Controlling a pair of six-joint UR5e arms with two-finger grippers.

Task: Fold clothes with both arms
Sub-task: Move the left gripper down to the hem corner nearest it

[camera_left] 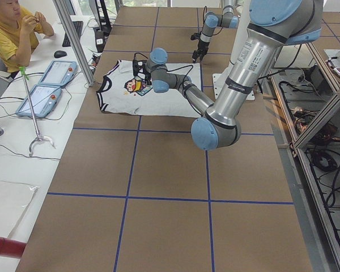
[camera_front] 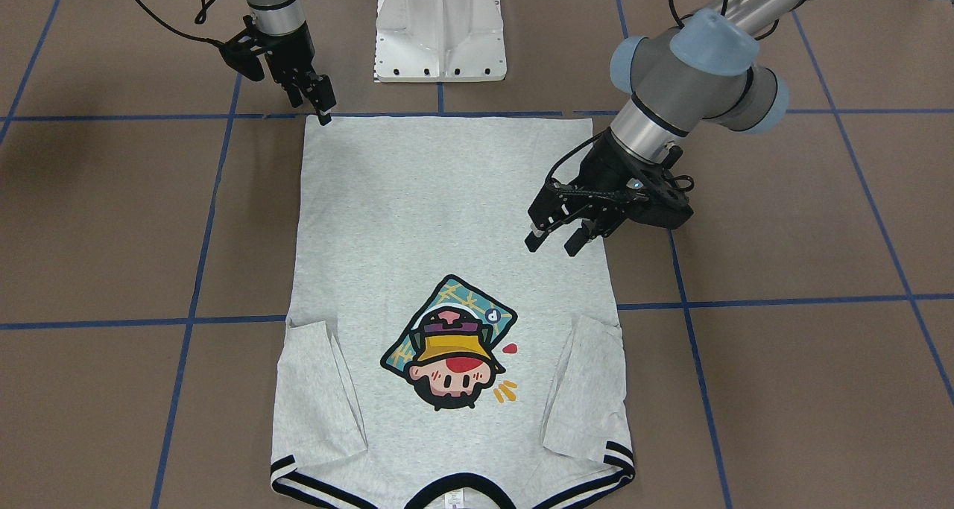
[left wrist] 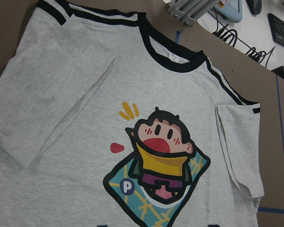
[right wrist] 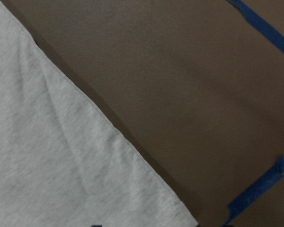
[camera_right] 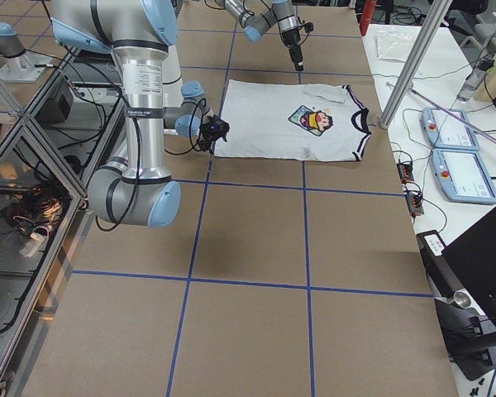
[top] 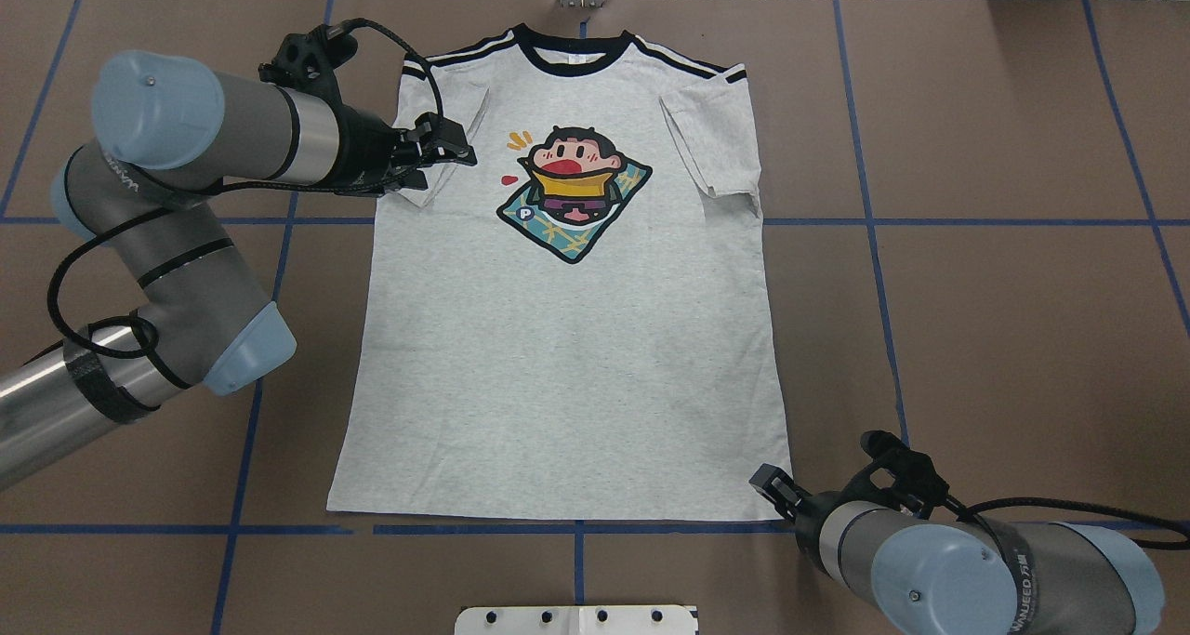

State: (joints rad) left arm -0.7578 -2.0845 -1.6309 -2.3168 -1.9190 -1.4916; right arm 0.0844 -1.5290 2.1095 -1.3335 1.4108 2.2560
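The light grey T-shirt point(camera_front: 447, 211) lies flat and print up on the brown table, collar away from the robot and both sleeves folded in over the body point(top: 576, 356). My left gripper point(camera_front: 551, 242) is open and empty, raised above the shirt's side; in the overhead view it point(top: 457, 150) hangs over the folded left sleeve. Its wrist view shows the cartoon print point(left wrist: 156, 161) and the collar. My right gripper point(camera_front: 322, 110) points down at the shirt's near hem corner point(top: 776, 509), open and holding nothing. Its wrist view shows that hem edge point(right wrist: 99, 137) on the table.
The white pedestal base point(camera_front: 440, 32) stands just behind the hem. Blue tape lines point(camera_front: 782, 300) cross the brown table. A seated person point(camera_left: 11, 28) and two tablets point(camera_left: 51, 79) are at a side desk beyond the collar end.
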